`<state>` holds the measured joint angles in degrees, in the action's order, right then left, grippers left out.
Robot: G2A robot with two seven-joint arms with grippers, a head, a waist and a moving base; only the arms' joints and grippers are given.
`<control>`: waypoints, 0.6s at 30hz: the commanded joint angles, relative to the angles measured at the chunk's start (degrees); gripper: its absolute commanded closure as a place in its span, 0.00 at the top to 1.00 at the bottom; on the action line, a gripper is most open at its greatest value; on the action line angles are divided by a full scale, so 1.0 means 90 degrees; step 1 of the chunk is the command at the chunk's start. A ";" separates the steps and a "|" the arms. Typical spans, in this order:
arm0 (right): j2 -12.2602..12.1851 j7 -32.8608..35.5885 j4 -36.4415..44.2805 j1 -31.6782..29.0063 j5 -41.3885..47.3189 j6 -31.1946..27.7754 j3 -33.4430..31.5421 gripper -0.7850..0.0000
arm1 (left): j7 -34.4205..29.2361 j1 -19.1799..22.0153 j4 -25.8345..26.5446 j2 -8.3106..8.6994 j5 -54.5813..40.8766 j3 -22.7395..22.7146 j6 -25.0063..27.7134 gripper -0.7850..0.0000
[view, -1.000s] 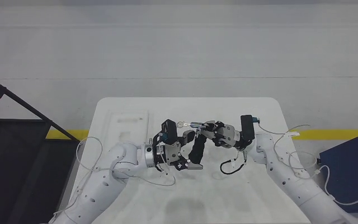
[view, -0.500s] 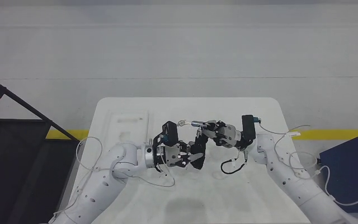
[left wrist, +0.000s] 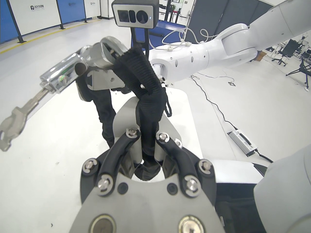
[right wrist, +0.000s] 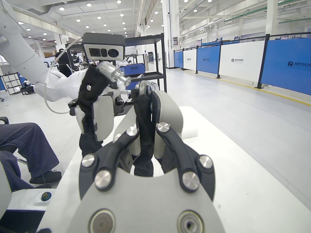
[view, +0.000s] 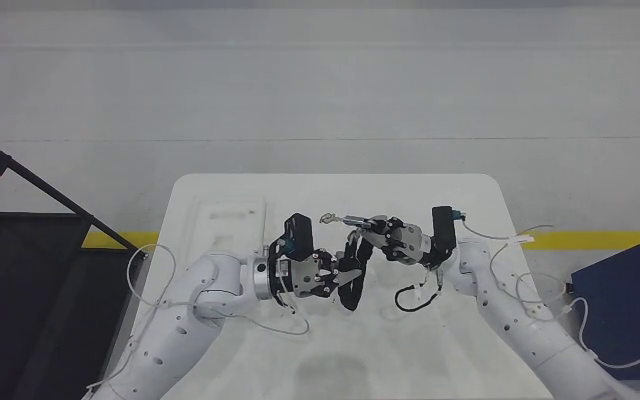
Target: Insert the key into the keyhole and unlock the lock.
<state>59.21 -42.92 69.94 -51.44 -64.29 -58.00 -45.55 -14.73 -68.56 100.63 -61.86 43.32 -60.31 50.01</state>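
**Q:** Item one, the left gripper?
**A:** Left gripper (left wrist: 133,59): fingers pressed together, the tips clamped on the black fabric strap of the lock (left wrist: 60,72). No metal sits between them.

**Q:** And the right gripper?
**A:** Right gripper (right wrist: 145,95): fingers likewise drawn together, pinching the black strap of the lock at their tips. The two grippers meet almost tip to tip, with the strap held in both.

**Q:** The lock itself?
**A:** One chrome lock, with a tubular body and a rounded ring end. It is held in the air over the middle of the table (view: 420,195) and rests on nothing. From above, the body runs sideways from the right gripper toward the left arm's side.

**Q:** Where is the key?
**A:** One key (left wrist: 17,121), plain grey metal. Its blade is seated in the keyhole at the free end of the lock body, and its flat head sticks out beyond it. Neither gripper touches the key — both hold the strap only. I cannot tell whether it has been turned.

**Q:** Further out?
**A:** Two white arms, bent inward from either side of the table, each with a camera on its wrist. The right arm carries a looped black cable near the wrist.
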 commanded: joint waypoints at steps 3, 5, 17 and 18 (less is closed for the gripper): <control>0.0017 0.0086 -0.0126 0.0003 0.0084 0.0000 -0.0037 0.00 | 0.0022 -0.0048 0.0217 0.0022 -0.0105 -0.0107 0.0030 0.00; 0.0024 0.0147 -0.0202 0.0001 0.0148 0.0000 -0.0073 0.00 | 0.0031 -0.0075 0.0342 0.0040 -0.0175 -0.0201 0.0047 0.00; -0.0024 0.0502 -0.0259 -0.0352 0.0577 0.0178 -0.0624 0.00 | -0.0845 -0.0549 0.0689 0.0307 -0.1238 -0.1194 0.0048 0.00; -0.0032 0.0516 -0.0251 -0.0407 0.0629 0.0177 -0.0679 0.00 | -0.0915 -0.0612 0.0722 0.0330 -0.1306 -0.1283 0.0036 0.00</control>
<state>58.99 -38.35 67.67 -54.67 -59.11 -56.43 -51.19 -22.42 -73.49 106.91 -59.09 32.17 -71.05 50.48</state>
